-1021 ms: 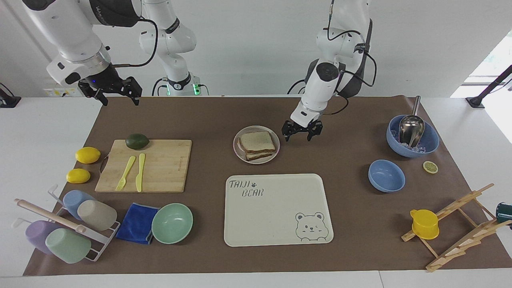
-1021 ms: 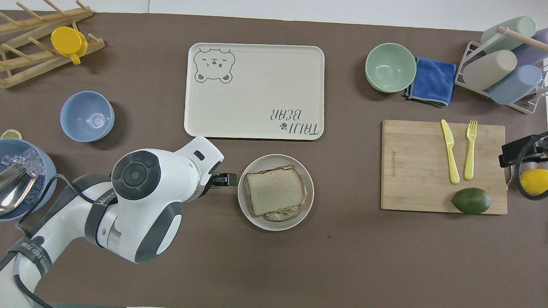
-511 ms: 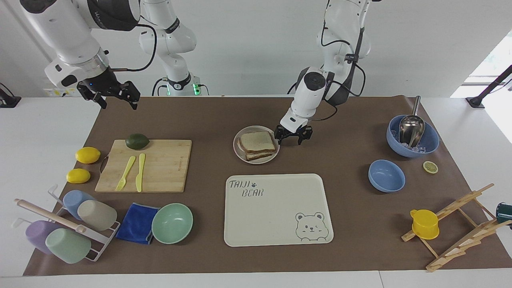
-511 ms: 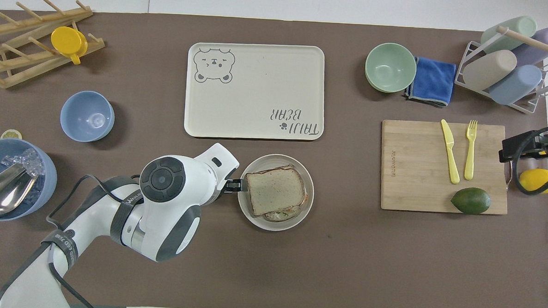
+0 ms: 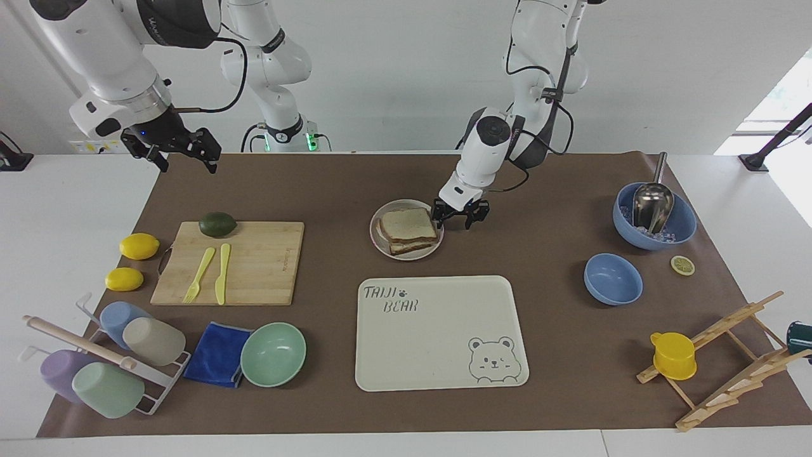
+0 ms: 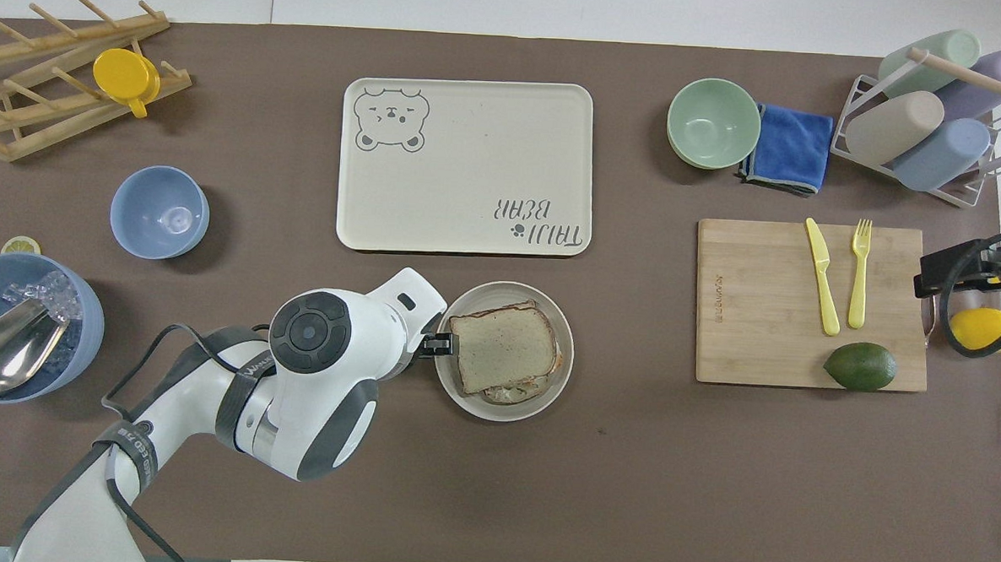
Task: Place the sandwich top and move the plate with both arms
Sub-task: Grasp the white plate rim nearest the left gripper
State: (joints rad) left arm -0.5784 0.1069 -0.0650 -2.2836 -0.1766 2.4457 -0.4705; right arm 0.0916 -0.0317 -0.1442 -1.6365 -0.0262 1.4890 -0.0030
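Sandwich top [image 5: 408, 223] already on stack in plate [image 5: 380, 244], mid-bench. L claw [image 5: 458, 216] at plate rim, fingers apart, nothing held. R claw [image 5: 172, 145] waits, apart. Next: both grip rim, lift tog.

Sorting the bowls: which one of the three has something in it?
The large blue bowl toward the left arm's end, holding ice and a metal scoop. The smaller blue bowl and mint-green bowl are empty.

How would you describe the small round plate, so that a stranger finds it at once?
Find the big bear-print tray at the table's middle. The plate sits beside it, nearer to the robots. It alone is round, cream, and carries a bread sandwich.
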